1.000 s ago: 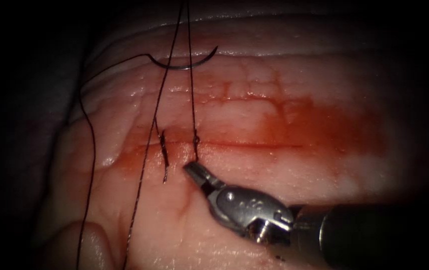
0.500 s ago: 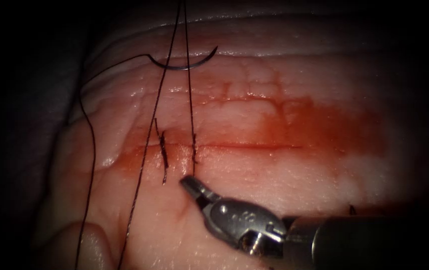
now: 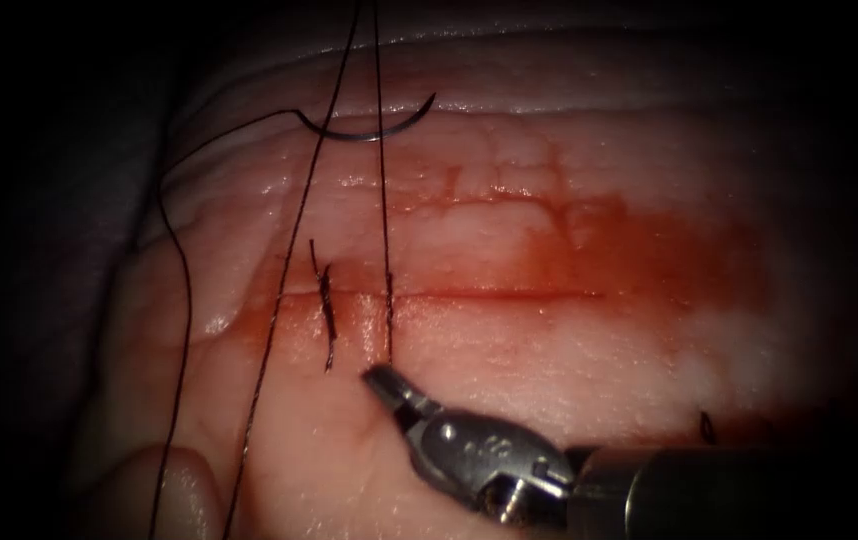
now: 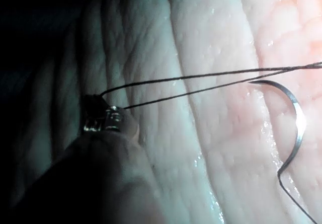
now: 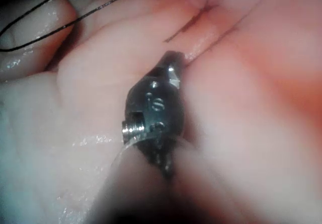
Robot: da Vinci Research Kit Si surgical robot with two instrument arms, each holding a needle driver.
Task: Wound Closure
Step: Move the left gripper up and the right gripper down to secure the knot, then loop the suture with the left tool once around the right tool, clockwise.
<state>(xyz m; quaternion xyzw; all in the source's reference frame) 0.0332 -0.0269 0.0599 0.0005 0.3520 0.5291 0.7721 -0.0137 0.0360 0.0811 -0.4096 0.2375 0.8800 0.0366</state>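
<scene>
The right tool [image 3: 379,378] comes in from the lower right, its jaws shut on the thread [image 3: 386,250] just below the cut [image 3: 509,293]. That strand runs straight up over the cut's left part and out at the top. A second strand [image 3: 289,250] slants down to the lower left. The curved needle [image 3: 369,128] lies free on the tissue [image 3: 509,370] beyond the cut, held by no tool and not in the tissue. The left tool [image 4: 102,119] is shut where two strands of thread [image 4: 201,83] meet, with the needle [image 4: 298,118] nearby. The right tool [image 5: 170,75] rests close to the tissue.
An earlier stitch with short cut ends [image 3: 326,305] crosses the cut left of the taut strand. Red fluid [image 3: 629,260] stains the tissue around the cut's right half. A small thread end [image 3: 706,427] sticks up beside the right shaft. A long thread loop [image 3: 186,300] hangs at the left.
The right tool has drawn back downward, away from the cut, and the thread now stretches from the cut down to its jaws. The needle has not moved.
</scene>
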